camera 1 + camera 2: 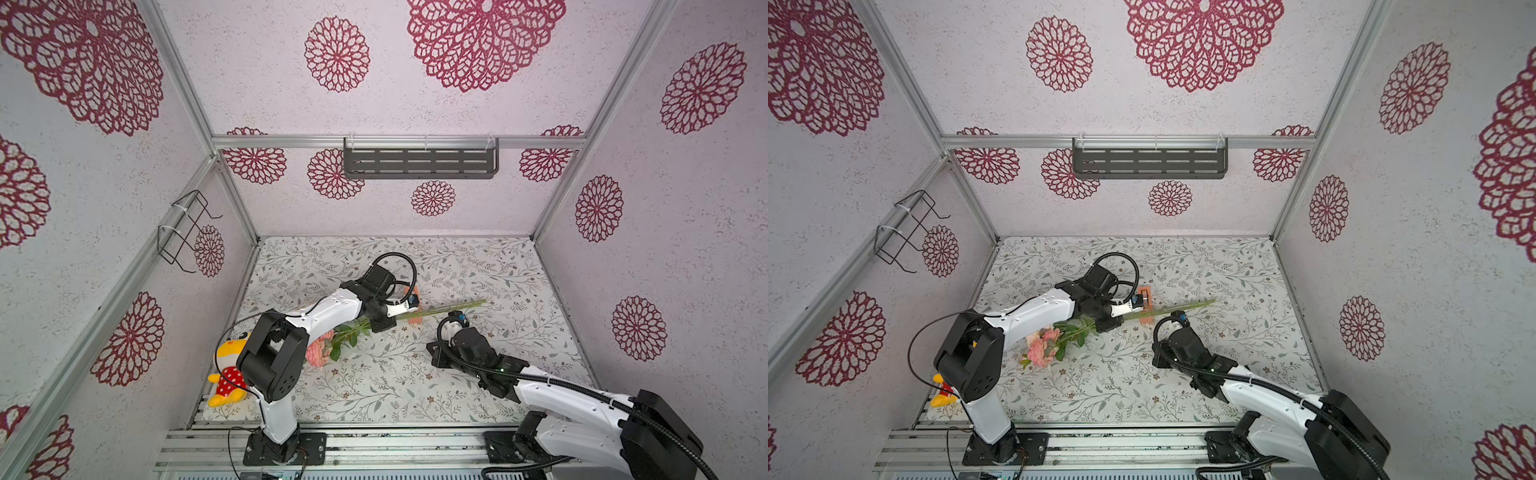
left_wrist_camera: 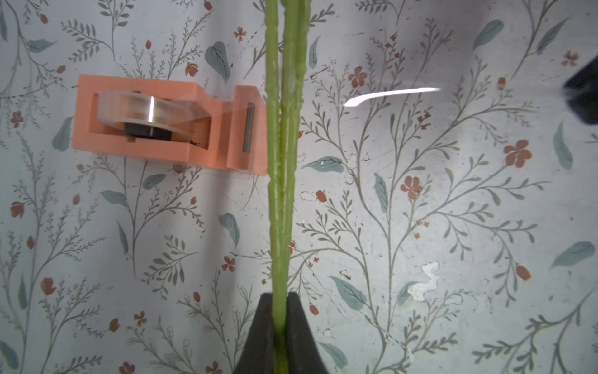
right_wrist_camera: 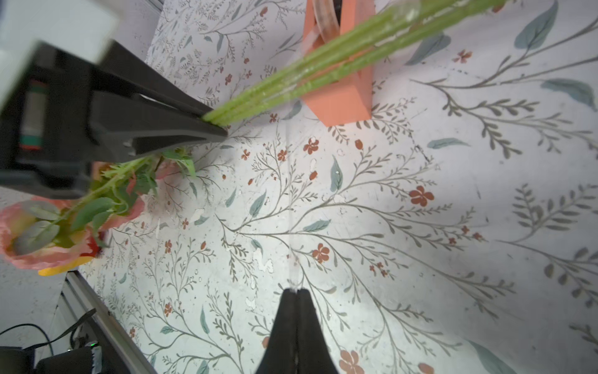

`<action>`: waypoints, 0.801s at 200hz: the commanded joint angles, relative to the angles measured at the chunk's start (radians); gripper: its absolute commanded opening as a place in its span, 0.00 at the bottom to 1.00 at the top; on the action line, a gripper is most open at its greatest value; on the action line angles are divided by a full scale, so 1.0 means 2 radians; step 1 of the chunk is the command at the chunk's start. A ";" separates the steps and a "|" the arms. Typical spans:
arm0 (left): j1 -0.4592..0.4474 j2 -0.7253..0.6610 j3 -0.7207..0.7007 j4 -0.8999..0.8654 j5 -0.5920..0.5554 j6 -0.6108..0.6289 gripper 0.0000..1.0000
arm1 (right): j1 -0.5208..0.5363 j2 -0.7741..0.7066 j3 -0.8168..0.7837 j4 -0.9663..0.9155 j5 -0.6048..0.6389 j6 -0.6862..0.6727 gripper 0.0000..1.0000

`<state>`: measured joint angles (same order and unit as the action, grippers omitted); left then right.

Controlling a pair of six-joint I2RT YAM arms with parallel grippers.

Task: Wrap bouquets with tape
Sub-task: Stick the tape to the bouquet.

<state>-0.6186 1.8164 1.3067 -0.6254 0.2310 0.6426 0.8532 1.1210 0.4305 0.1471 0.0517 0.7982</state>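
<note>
Bright, even light; blurred wrist-view edges.

**Left pincer clamped on the stems beside the tape dispenser**

The left pincer (image 2: 281,296) has both dark fingers closed on the bouquet stems (image 2: 281,194), a tight bundle of thin green stalks running straight away from it and out of frame. Just beside them on the floral-printed bench (image 2: 420,226) lies the orange dispenser (image 2: 155,147), its cutter end partly covered by the stems. The clear tape (image 2: 129,107) sits in it on a dark core, a strip leading toward the metal blade (image 2: 248,128). A blurred dark shape (image 2: 584,94) shows at one edge.
</note>
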 commanded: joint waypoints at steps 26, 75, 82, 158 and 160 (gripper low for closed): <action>0.012 -0.030 0.023 -0.021 0.068 -0.033 0.00 | 0.005 0.047 -0.015 0.069 0.055 -0.010 0.00; 0.012 -0.032 0.032 -0.046 0.079 -0.037 0.00 | 0.005 0.119 -0.013 0.139 0.055 -0.032 0.00; 0.013 -0.033 0.032 -0.045 0.084 -0.040 0.00 | 0.005 0.121 -0.014 0.146 0.062 -0.038 0.00; 0.016 -0.046 0.031 -0.061 0.139 -0.038 0.00 | -0.015 0.144 -0.029 0.210 0.083 -0.069 0.05; 0.017 -0.046 0.031 -0.062 0.139 -0.038 0.00 | -0.015 0.142 -0.030 0.208 0.083 -0.068 0.08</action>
<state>-0.5900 1.7615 1.3365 -0.7349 0.4129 0.5529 0.8318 1.4120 0.3721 0.5606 0.2066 0.6884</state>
